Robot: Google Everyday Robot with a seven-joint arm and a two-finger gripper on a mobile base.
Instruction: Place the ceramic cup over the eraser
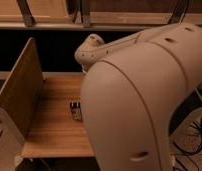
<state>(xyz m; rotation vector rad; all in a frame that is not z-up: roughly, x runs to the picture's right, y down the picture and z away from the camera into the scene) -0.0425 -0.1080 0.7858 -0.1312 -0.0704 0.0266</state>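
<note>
Ceramic cup and gripper are both out of sight, presumably behind the bulky cream arm (144, 110) filling the right side, so the gripper's state cannot be told (nor its bearing to the target). On the wooden table (54, 135) the eraser (75, 110) lies just left of the arm's edge.

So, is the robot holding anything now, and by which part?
Cannot be told: the gripper is hidden behind the large cream arm. The small dark rectangular eraser lies on the wooden table.
</note>
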